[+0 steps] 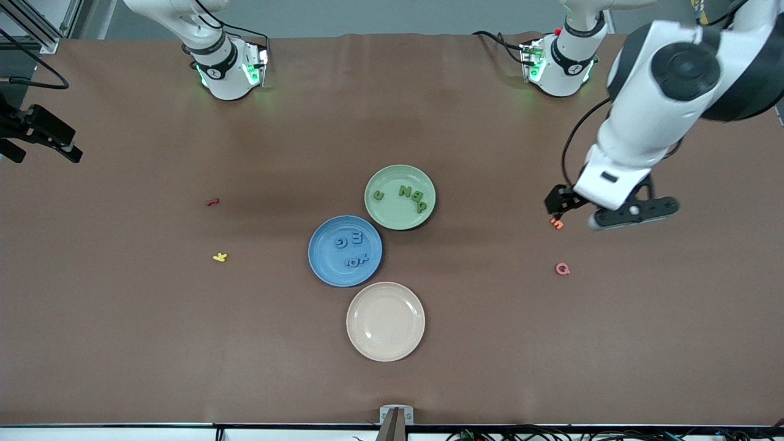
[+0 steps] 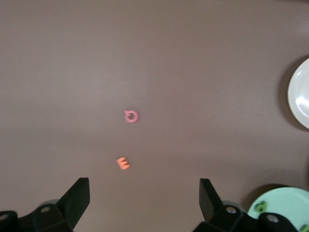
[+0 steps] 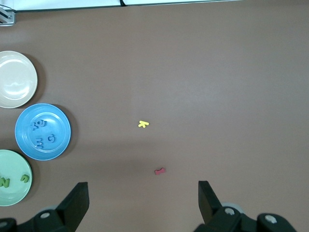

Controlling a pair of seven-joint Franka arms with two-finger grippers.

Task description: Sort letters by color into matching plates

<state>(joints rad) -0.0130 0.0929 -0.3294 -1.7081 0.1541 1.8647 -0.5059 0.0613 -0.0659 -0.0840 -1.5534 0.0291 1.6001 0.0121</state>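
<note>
Front view shows four green letters (image 1: 405, 195) lying in the pale green plate (image 1: 383, 211) and four blue letters (image 1: 351, 248) in the blue plate (image 1: 324, 263), but the sorting looks unfinished. Such foam pieces are probably very light, soft and thin; I would pinch one by its outer edges. The left gripper (image 1: 612, 211) hangs over the surface (image 1: 122, 337) above an orange letter (image 1: 557, 223), fingers wide apart, holding nothing. The right gripper (image 3: 142, 200) waits, fingers also spread and empty.

A robot lab: two bench-mounted arms (image 1: 223, 67), cabling, brown table (image 1: 122, 337).
</note>
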